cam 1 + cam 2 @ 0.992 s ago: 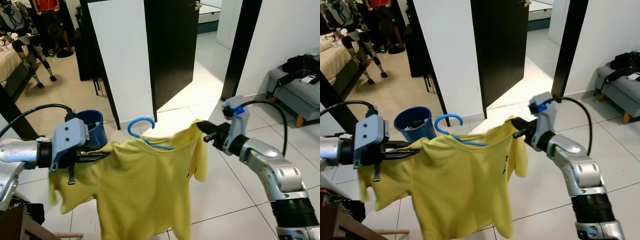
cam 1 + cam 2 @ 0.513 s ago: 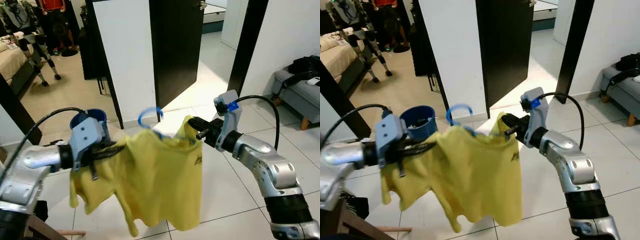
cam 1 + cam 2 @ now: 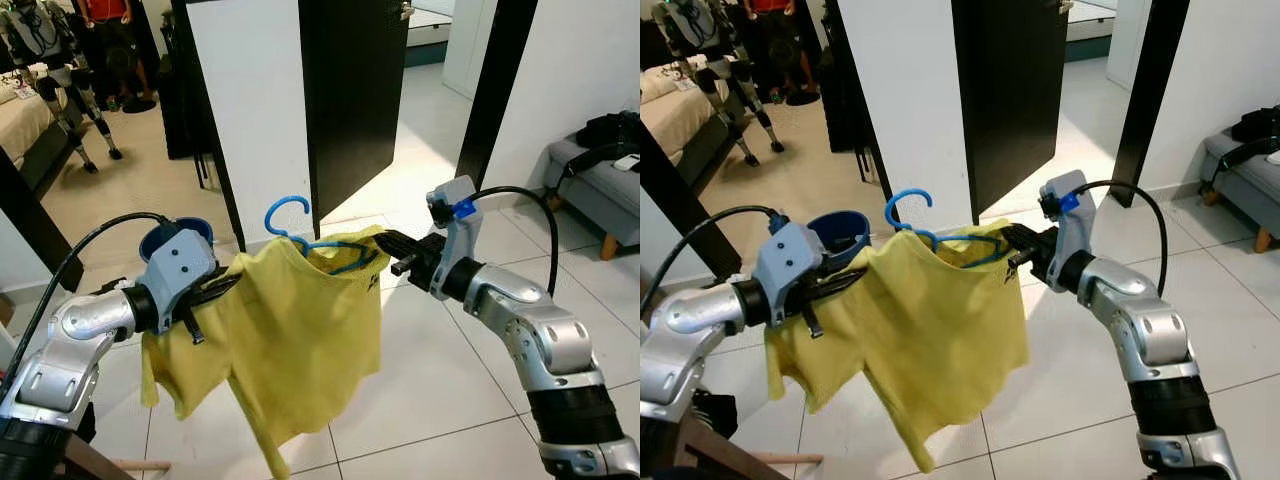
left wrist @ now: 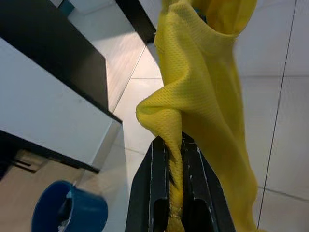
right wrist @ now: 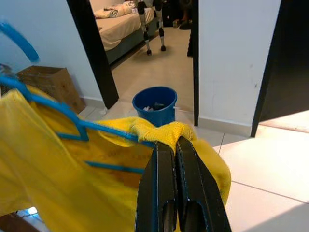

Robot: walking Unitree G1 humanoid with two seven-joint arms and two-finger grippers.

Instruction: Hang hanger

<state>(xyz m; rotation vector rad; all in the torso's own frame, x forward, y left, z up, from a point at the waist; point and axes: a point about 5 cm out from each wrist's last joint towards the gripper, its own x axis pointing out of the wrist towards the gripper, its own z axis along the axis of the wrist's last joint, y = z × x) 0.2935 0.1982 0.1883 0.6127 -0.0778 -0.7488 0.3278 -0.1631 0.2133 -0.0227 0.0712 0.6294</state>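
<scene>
A yellow T-shirt [image 3: 290, 340] hangs on a blue hanger [image 3: 300, 235] in mid-air between my two arms. The hanger's hook [image 3: 285, 212] stands up above the collar. My left gripper [image 3: 215, 290] is shut on the shirt's left shoulder, and the cloth is pinched between its fingers [image 4: 154, 193] in the left wrist view. My right gripper [image 3: 392, 246] is shut on the shirt's right shoulder, where the yellow fabric [image 5: 161, 130] bunches over the hanger [image 5: 58, 113] at its fingertips. The shirt sags and twists below the hanger.
A blue bucket [image 3: 840, 228] stands on the tiled floor behind the shirt, by a white wall panel [image 3: 250, 110]. A dark open door [image 3: 350, 90] is behind it. A grey sofa [image 3: 600, 170] is at the right, and a bedroom opens at the far left.
The hanger hook has risen a little and the collar now shows more of the hanger bar. The shirt is gathered a little narrower between the grippers. Both grippers keep their hold.
</scene>
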